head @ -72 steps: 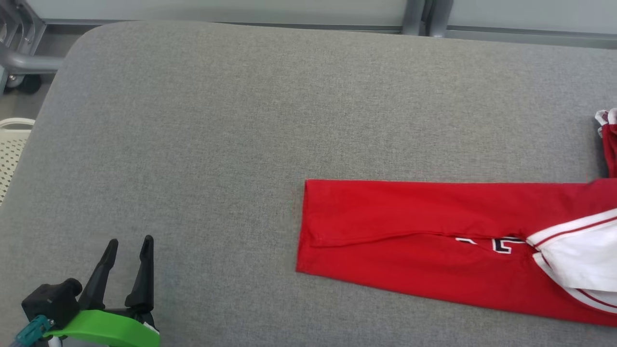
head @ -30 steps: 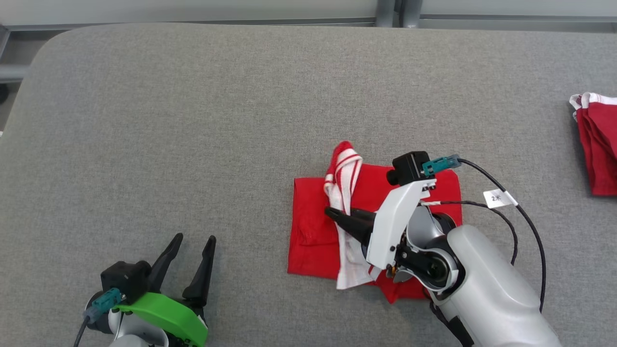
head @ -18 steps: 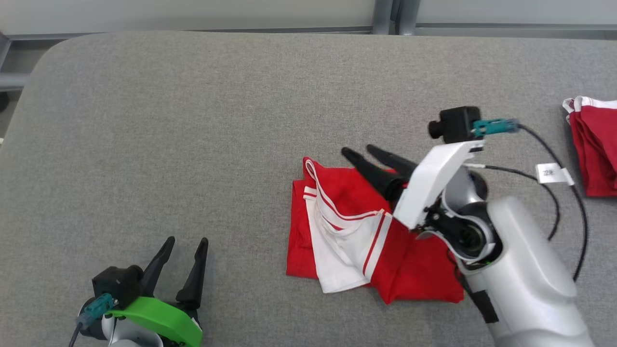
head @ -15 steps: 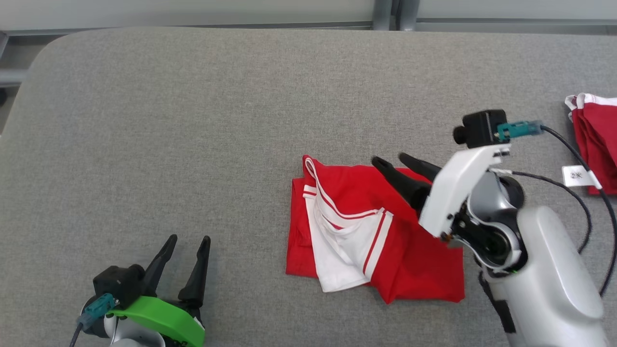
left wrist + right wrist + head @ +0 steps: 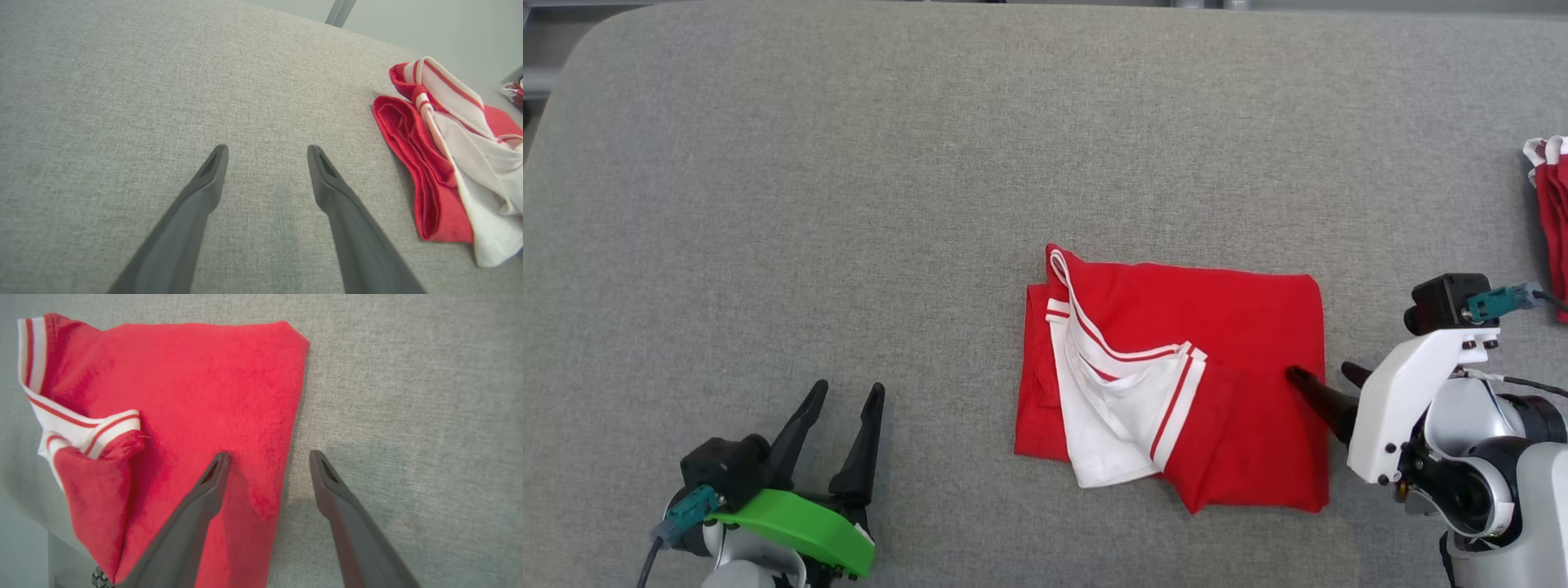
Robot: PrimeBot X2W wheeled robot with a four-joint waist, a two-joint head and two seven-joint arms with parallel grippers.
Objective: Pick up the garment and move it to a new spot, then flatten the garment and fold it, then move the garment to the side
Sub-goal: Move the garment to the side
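Right pincer (image 5: 1319, 371), fingers apart and empty, straddles the right edge of the folded red garment (image 5: 1241, 327), a soft knit with white striped trim lying mid-counter. Left pincer (image 5: 849, 385), also spread, hovers well apart. Another red cloth (image 5: 1552, 212) lies at the far right of the grey woven counter (image 5: 849, 204).

Right end effector (image 5: 1318, 370) opened, released garment (image 5: 1241, 327), withdrew to its right edge.

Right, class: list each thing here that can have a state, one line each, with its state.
red garment, folded, lying on the grey surface, not held
left gripper, open, empty, apart from the garment
right gripper, open, empty, fingers astride the garment's right edge
second red garment, bunched, at the surface's right edge
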